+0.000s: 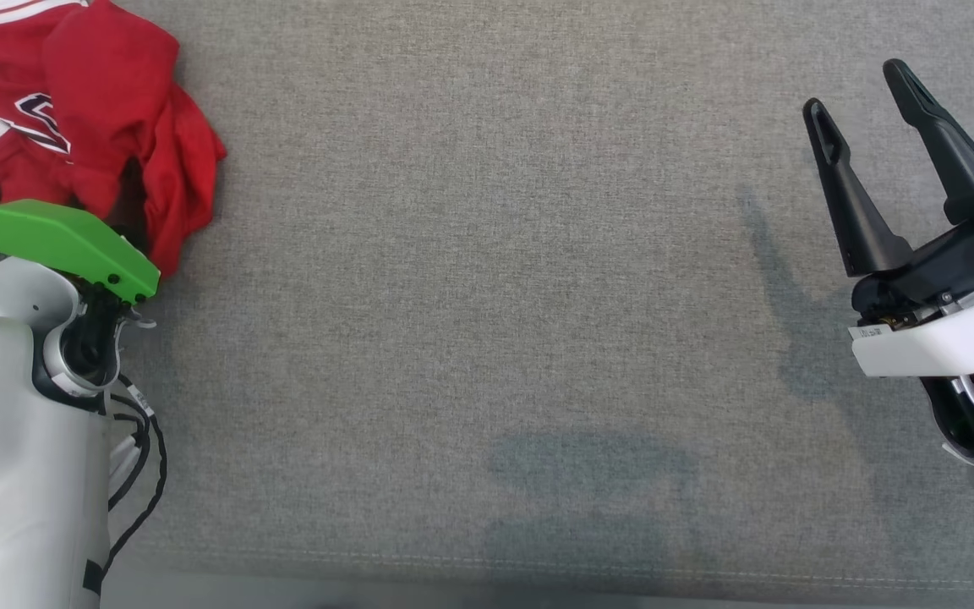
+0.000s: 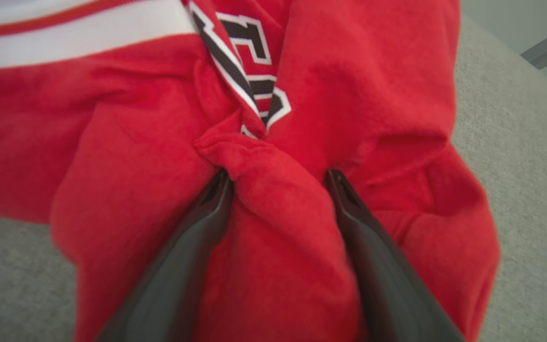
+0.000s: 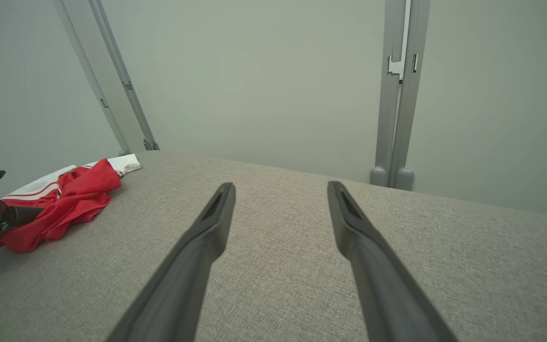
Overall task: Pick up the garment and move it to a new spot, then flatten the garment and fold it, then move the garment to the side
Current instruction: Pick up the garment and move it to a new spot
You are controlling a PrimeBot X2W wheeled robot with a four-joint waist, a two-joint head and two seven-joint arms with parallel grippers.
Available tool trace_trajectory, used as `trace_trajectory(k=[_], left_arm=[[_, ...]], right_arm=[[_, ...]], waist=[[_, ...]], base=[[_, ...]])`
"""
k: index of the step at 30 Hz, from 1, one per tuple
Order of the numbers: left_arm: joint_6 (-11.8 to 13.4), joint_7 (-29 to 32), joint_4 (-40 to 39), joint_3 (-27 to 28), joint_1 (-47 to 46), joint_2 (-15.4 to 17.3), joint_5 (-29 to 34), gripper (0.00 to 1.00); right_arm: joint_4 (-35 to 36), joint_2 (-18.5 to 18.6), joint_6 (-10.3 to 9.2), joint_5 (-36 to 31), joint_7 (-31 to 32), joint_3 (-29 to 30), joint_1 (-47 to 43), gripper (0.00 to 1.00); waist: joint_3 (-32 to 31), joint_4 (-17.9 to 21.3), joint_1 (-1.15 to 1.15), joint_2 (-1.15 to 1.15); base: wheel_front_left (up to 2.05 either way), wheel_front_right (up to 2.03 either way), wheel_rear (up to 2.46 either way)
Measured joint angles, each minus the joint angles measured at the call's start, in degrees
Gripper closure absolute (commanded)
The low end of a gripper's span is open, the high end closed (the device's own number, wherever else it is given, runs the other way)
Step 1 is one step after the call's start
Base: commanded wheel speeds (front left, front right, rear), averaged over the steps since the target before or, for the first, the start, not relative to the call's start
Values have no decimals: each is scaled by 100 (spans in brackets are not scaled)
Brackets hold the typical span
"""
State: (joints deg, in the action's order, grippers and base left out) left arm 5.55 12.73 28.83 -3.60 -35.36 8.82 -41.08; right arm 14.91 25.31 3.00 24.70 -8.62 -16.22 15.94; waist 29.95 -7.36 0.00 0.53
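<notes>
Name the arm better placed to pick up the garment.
Left. The left gripper, open, straddles a fold of the red garment; the right gripper hangs open over the grey surface, far from it.

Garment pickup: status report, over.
Left gripper open, fingers astride a fold of the red garment. Right gripper open, above the table. Garment lying crumpled at the table's left, not lifted. No obstruction seen.
</notes>
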Motion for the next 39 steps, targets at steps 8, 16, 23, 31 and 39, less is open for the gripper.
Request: trace_trajectory(k=[8,16,23,31,39], left_arm=[[-5,132,365,0,-222,54,-3,100],[-257,-208,559,1,-258,53,2,100],[-726,-688,453,-256,-261,30,252,100],[-1072,-1021,67,-813,-274,-148,563,100],[-1166,-1070,-230,-1378,-254,-557,614,100]], right_arm=[[-179,-26,2,1,-100,-15,2,0],[-428,-171,52,2,-260,-38,5,0],[-786,-390,52,48,-404,-53,4,0],[-1082,-593,52,130,-502,-74,-81,0],[-1189,-755,51,218,-505,-116,-250,0]], waist=[[-72,22,0,0],[-285,35,0,0],[-699,80,0,0],[-1247,210,0,0],[-1673,577,0,0]], base=[[0,0,0],[0,0,0],[0,0,0],[0,0,0],[0,0,0]])
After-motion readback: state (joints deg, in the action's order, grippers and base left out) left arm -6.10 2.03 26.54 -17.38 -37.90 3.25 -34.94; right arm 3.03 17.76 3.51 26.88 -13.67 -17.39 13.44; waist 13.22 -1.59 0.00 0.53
